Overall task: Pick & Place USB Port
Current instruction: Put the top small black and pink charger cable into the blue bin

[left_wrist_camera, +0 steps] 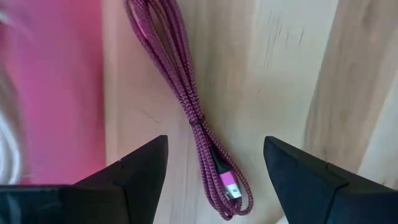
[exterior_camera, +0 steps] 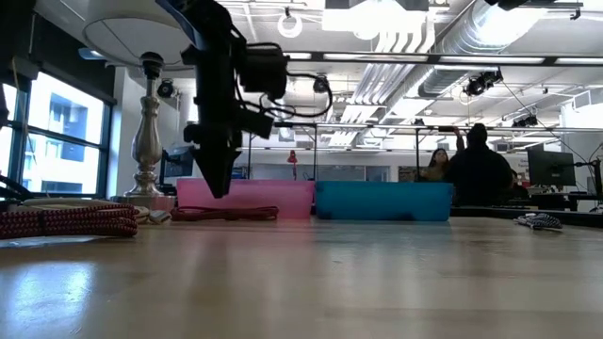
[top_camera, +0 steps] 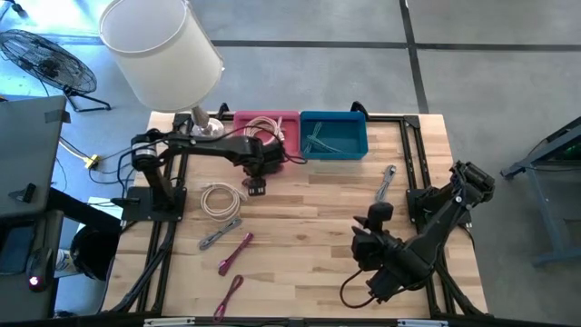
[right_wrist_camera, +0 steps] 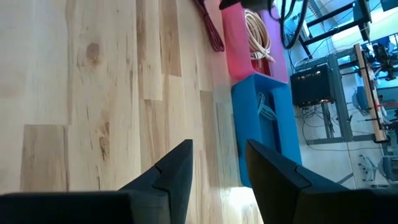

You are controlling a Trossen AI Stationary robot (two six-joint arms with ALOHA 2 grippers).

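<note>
A bundled maroon braided USB cable (left_wrist_camera: 186, 93) lies flat on the wooden table beside the pink bin (top_camera: 266, 130). Its pink plug (left_wrist_camera: 229, 186) rests on the wood at one end of the bundle. My left gripper (left_wrist_camera: 214, 143) hangs open above this cable, pointing down, with one finger on either side and clear of it. In the low view the left gripper (exterior_camera: 219, 184) stands in front of the pink bin. My right gripper (top_camera: 361, 238) waits open at the near right, aimed across the table toward the bins, with nothing between its fingers.
A blue bin (top_camera: 333, 134) with a pale cable stands right of the pink bin, which holds a white cable. On the table lie a white coil (top_camera: 220, 200), a grey cable (top_camera: 221, 234), two maroon cables (top_camera: 234, 252) and another grey cable (top_camera: 386, 182). A lamp (top_camera: 163, 50) stands at the far left.
</note>
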